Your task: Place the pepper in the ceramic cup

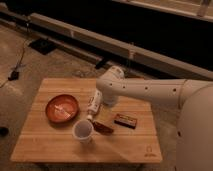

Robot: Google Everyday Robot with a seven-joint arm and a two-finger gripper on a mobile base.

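Note:
The pepper (103, 127) is small, glossy and dark red. It lies on the wooden table (50, 147) just right of the white ceramic cup (83, 131), which stands upright near the table's front middle. My white arm reaches in from the right. Its gripper (104, 114) hangs low over the table, just above and behind the pepper, between the white bottle and the brown block. The gripper's lower end is clear of the dark pepper.
A wide red-orange bowl (62, 108) sits at the table's left. A white tube-shaped bottle (94, 103) lies behind the cup. A dark brown rectangular block (125, 120) lies right of the pepper. The floor and a long dark rail lie behind the table.

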